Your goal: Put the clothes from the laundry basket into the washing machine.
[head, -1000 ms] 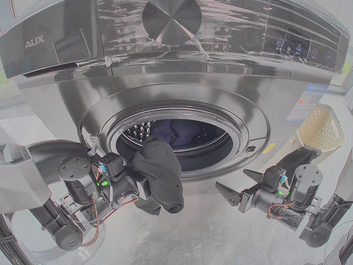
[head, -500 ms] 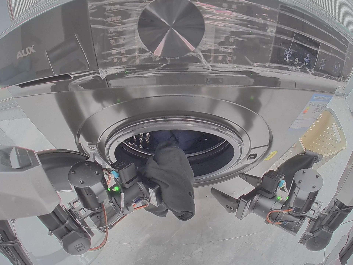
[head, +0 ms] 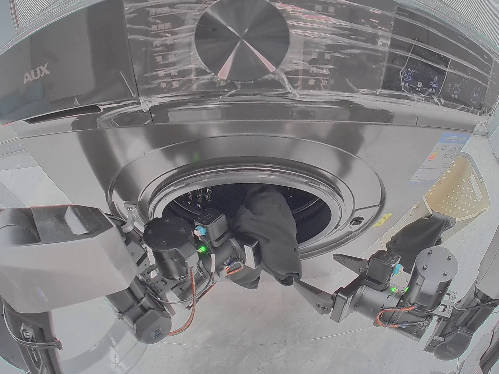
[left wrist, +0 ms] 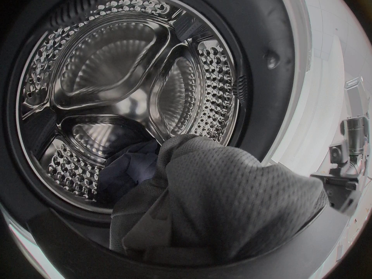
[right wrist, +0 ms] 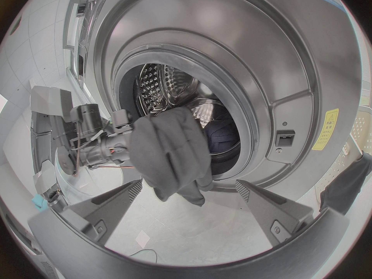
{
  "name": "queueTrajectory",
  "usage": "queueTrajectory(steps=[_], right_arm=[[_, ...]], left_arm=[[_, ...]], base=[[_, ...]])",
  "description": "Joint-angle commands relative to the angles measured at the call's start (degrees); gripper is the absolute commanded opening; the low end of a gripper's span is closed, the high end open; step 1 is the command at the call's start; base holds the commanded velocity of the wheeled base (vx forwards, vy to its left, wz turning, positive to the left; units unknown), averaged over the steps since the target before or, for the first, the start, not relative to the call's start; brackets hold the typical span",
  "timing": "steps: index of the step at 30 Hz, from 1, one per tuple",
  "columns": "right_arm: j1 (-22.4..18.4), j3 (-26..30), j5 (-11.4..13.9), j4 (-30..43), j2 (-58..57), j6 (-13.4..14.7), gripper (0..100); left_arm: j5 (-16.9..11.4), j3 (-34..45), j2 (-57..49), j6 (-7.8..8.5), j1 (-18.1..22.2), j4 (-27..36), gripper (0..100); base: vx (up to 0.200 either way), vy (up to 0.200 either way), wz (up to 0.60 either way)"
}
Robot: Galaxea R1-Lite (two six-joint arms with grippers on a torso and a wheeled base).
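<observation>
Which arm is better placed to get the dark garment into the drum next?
Left. Its claw holds the dark garment right at the mouth of the drum, with some cloth hanging below the rim. The right claw is open and empty, lower down in front of the washing machine.

Left pincer (head: 249,254) under dark garment (head: 270,227), basket (head: 458,188) partly hidden

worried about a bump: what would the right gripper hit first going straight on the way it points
Likely the black garment draped over the left gripper, which hangs just ahead of the right gripper's open fingers; depth is unclear.
</observation>
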Motion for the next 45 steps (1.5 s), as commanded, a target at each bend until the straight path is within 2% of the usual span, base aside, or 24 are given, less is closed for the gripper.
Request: queueTrajectory(steps=[1,8,11,12,17,25,28,33,38,45], right_arm=[[0.86,0.9,0.05,-0.01,-0.14,-0.07,100],[1.39,1.52,0.14,-0.01,0.12,0.01,100],[1.3,1.52,0.14,-0.01,0.21,0.01,100],[1.3,1.52,0.14,-0.01,0.21,0.01,100],[1.39,1.52,0.14,-0.01,0.47,0.01,100],[1.39,1.52,0.14,-0.01,0.56,0.01,100],[1.39,1.43,0.14,-0.01,0.56,0.01,100],[1.39,1.43,0.05,-0.01,0.56,0.01,100],[1.39,1.34,0.05,-0.01,0.65,0.01,100],[1.39,1.34,0.05,-0.01,0.65,0.01,100]], left_arm=[[0.08,-8.24,7.22,-0.63,0.72,0.03,0],[0.52,-19.66,13.02,-0.1,3.18,0.3,0],[1.31,-22.91,14.52,-0.01,3.97,1.35,0],[2.63,-25.64,15.92,0.25,4.5,2.49,0],[2.71,-29.51,17.33,0.25,4.85,3.9,0],[3.42,-39.79,19.09,0.17,5.9,14.18,0],[4.38,-42.69,19.97,0.25,6.43,16.12,0],[6.58,-52.36,21.99,0.25,8.36,20.16,0],[7.02,-54.64,22.16,0.17,8.45,22.27,0],[7.72,-54.91,22.69,0.25,8.45,22.09,0]], base=[[0.0,0.0,0.0],[0.0,0.0,0.0],[0.0,0.0,0.0],[0.0,0.0,0.0],[0.0,0.0,0.0],[0.0,0.0,0.0],[0.0,0.0,0.0],[0.0,0.0,0.0],[0.0,0.0,0.0],[0.0,0.0,0.0]])
